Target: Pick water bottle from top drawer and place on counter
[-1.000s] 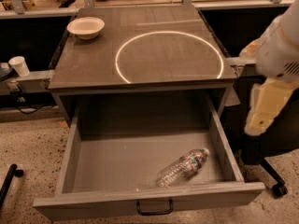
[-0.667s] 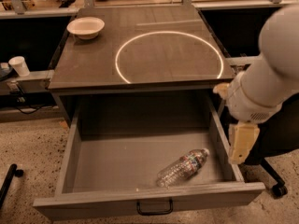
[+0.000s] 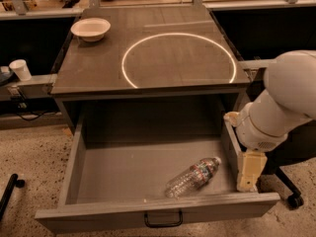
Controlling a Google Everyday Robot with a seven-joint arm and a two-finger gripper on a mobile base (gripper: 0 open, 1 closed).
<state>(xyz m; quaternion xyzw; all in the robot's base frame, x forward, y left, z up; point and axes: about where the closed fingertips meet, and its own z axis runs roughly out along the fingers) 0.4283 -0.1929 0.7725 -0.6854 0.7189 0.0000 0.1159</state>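
Observation:
The water bottle (image 3: 193, 177) lies on its side on the floor of the open top drawer (image 3: 113, 169), near the front right corner, cap toward the right wall. The drawer's grey front panel (image 3: 98, 215) carries a black handle (image 3: 163, 220). The counter (image 3: 94, 63) with its white circle sits above. My gripper (image 3: 247, 176) hangs pointing down at the drawer's right wall, just right of the bottle and apart from it, below my white arm (image 3: 281, 107).
A white bowl (image 3: 91, 28) stands on the counter's back left corner. A white paper cup (image 3: 19, 69) sits on a ledge to the left. A chair base with a wheel (image 3: 295, 200) is at the right. A black leg (image 3: 10, 191) lies on the floor at the left.
My arm has swung down and leftward from beside the counter's right edge, bringing the gripper to the drawer's right wall near the bottle. The bottle and drawer have not moved.

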